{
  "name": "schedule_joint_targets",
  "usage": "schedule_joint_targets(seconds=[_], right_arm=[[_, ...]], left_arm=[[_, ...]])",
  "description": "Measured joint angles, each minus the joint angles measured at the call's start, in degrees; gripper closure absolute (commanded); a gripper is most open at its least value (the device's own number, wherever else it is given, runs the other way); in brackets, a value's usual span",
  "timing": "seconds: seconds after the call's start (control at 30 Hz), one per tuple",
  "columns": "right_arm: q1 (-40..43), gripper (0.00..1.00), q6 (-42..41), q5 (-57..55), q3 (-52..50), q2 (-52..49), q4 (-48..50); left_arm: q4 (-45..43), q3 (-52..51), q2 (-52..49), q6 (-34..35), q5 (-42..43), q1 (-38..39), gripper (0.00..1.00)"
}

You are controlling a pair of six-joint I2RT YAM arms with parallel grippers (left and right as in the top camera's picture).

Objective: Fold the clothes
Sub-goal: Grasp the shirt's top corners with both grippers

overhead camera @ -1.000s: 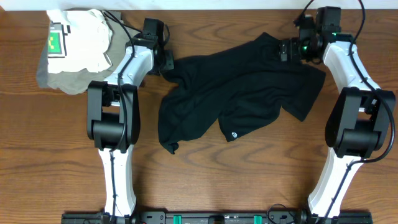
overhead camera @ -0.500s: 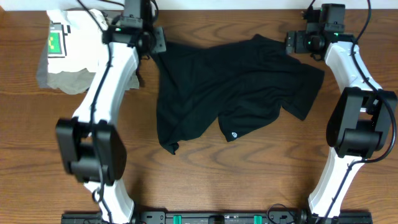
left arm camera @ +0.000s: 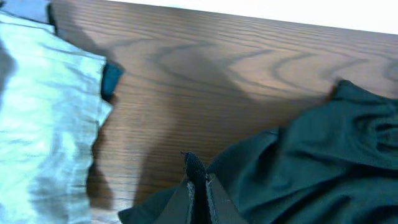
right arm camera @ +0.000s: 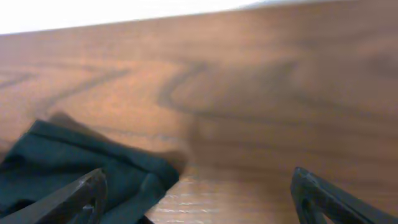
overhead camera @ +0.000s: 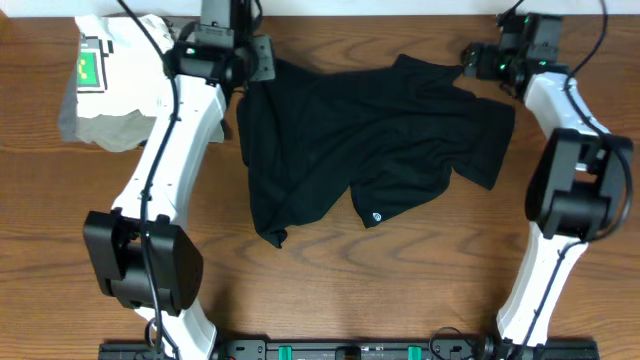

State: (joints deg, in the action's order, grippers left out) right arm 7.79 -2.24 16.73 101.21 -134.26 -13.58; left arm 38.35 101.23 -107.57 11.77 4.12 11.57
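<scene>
The black T-shirt (overhead camera: 370,140) lies rumpled on the counter (overhead camera: 400,290), one far corner pinched in my closed left pincer (left arm camera: 199,177), another just beside my open right pincer (right arm camera: 199,186), which I judge must grip it next to spread it flat.

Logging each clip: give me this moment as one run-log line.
left gripper: shut on black T-shirt edge | right gripper: open, beside shirt's far corner | shirt: crumpled, unfolded
</scene>
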Motion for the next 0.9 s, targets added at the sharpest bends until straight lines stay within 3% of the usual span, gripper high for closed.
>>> schedule_joint_targets(seconds=[0.2, 0.37, 0.47, 0.57, 0.7, 0.9], right_arm=[[-1.4, 0.14, -3.0, 2.9, 0.3, -4.1, 2.7], [-3.1, 0.23, -5.6, 3.7, 0.4, -4.7, 4.4], [-4.0, 0.40, -7.2, 4.2, 0.4, -4.9, 4.5], [-4.4, 0.69, -8.4, 4.4, 0.5, -5.1, 4.6], [-4.7, 0.96, -10.4, 4.5, 0.5, -5.7, 5.7], [-3.9, 0.99, -11.8, 4.4, 0.5, -5.5, 5.8]], left_arm=[[0.1, 0.0, 0.0, 0.0, 0.0, 0.8, 0.94], [0.4, 0.0, 0.0, 0.0, 0.0, 0.8, 0.94], [0.6, 0.0, 0.0, 0.0, 0.0, 0.8, 0.94], [0.9, 0.0, 0.0, 0.0, 0.0, 0.8, 0.94], [0.8, 0.0, 0.0, 0.0, -0.4, 0.8, 0.94], [-0.7, 0.0, 0.0, -0.1, -4.9, 0.7, 0.94]])
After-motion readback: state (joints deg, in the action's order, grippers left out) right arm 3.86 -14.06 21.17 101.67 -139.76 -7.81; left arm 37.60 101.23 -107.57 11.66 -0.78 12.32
